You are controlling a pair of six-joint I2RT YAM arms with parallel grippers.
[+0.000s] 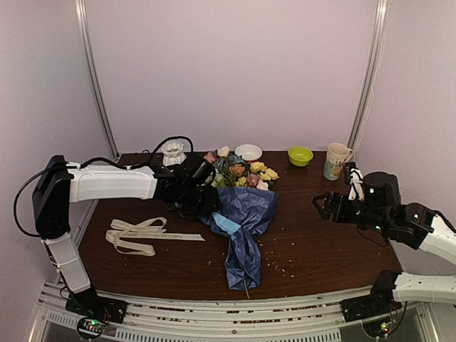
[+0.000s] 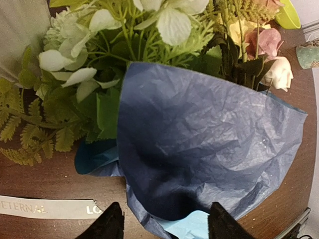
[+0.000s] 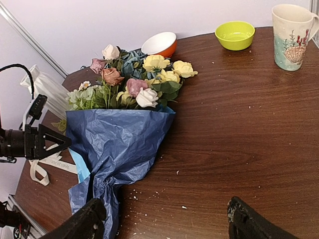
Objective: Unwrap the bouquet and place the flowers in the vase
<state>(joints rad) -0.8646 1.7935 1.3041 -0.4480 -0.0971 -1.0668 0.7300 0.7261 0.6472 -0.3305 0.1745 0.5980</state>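
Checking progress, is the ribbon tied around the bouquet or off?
Off: the ribbon lies loose on the table beside the bouquet, not around it.

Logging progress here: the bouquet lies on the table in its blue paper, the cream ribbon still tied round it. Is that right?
Not the ribbon part. The ribbon is off: it lies loose on the table to the left of the bouquet, as the top external view shows. The bouquet does lie on the table in its blue paper.
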